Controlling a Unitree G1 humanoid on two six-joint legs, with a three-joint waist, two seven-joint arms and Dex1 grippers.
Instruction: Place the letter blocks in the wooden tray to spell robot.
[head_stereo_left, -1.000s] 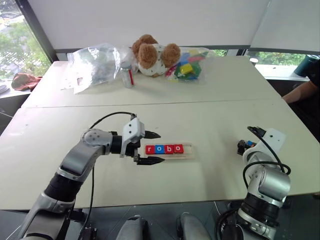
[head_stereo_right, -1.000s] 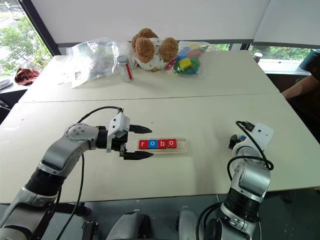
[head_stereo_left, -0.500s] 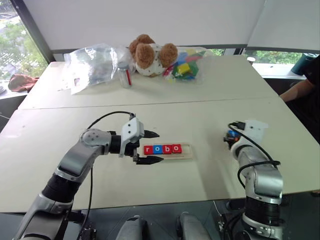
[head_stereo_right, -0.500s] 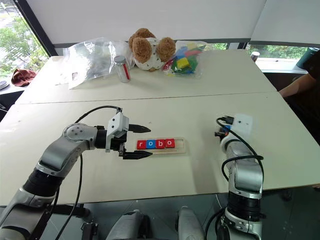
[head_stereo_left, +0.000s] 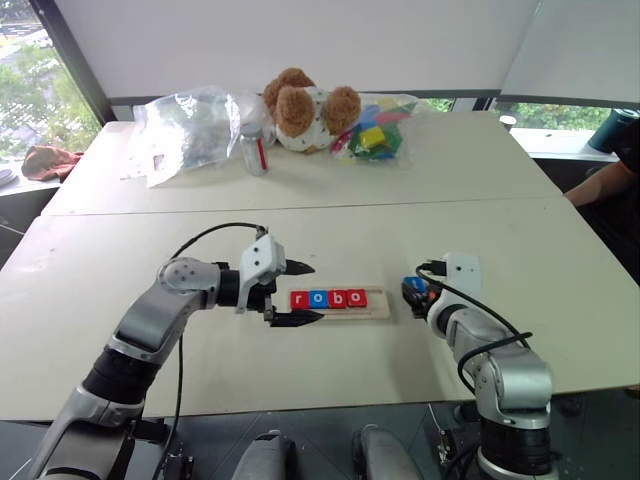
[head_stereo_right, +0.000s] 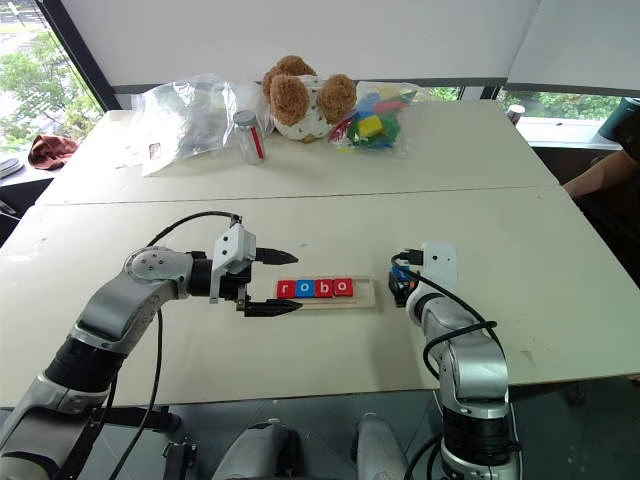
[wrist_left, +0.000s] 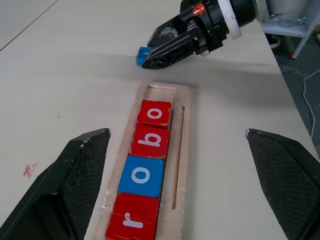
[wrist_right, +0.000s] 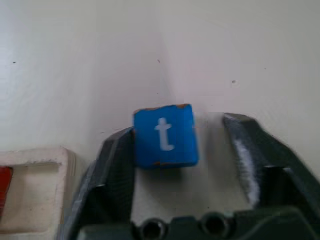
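**Blue "t" block just off the tray's open end**

Between the jaws of the right gripper (wrist_right: 180, 165) a blue "t" block (wrist_right: 164, 135) is seen, lying against one finger while a gap is left to the other, so the jaws are parted and no firm grip can be read. Just beside them, the empty last slot (wrist_left: 161, 91) of the wooden tray (head_stereo_left: 378, 312) is found, on the right arm's side. The tray's long axis is laid across the counter (head_stereo_left: 330, 240), with "r", "o", "b", "o" (wrist_left: 144, 161) already seated. At the tray's far end the left gripper (head_stereo_left: 292, 293) is held wide, with nothing in it.
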